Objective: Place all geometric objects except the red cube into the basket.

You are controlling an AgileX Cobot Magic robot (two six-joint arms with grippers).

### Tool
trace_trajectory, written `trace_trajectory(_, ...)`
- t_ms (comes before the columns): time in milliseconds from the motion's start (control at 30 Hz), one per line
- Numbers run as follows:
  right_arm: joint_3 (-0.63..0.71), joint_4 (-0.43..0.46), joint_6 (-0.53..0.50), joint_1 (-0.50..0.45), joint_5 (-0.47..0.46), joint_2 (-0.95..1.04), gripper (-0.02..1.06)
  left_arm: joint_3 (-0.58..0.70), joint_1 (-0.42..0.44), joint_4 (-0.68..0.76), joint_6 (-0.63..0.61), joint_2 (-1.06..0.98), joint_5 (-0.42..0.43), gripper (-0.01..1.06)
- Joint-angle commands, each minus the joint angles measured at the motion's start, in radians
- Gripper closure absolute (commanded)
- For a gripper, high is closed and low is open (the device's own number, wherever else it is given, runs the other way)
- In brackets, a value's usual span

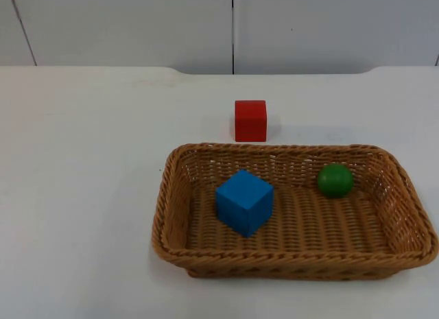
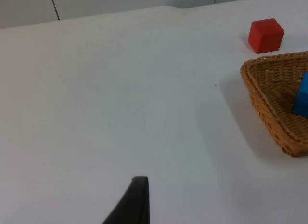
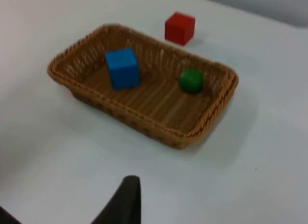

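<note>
With the blue cube and green ball in the wicker basket and the red cube left on the bench, the task looks done; the right arm's jaws stand open, but I cannot tell how the left arm's stand.

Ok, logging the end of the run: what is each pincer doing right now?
Left pincer: off to the basket's left above bare table, holding nothing; open or closed cannot be told.
Right pincer: back from the basket, holding nothing; open.
</note>
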Motion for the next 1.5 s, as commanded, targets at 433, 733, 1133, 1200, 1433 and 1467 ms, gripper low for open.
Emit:
trace_trajectory(433, 0.03, -0.003, 0.021, 0.007, -0.056, -0.002, -0.01, 0.007, 0.002, 0.026, -0.043, -0.004, -0.002, 0.0)
trace_trajectory(733, 0.03, -0.003, 0.021, 0.007, -0.056, -0.002, -0.01, 0.007, 0.002, 0.031, -0.051, -0.004, -0.002, 0.0)
trace_trajectory(1133, 0.03, 0.002, 0.021, -0.176, -0.056, -0.002, -0.01, 0.007, 0.002, 0.047, -0.058, -0.004, -0.004, 0.0)
trace_trajectory(1200, 0.03, 0.002, 0.021, -0.246, -0.056, -0.002, -0.01, 0.007, 0.002, 0.047, -0.058, -0.004, -0.004, 0.0)
trace_trajectory(1433, 0.03, 0.002, 0.021, -0.443, -0.056, -0.002, -0.01, 0.007, 0.002, 0.047, -0.058, -0.004, -0.004, 0.0)
trace_trajectory(1467, 0.03, 0.002, 0.021, -0.443, -0.056, -0.002, -0.01, 0.007, 0.002, 0.047, -0.058, -0.004, -0.004, 0.0)
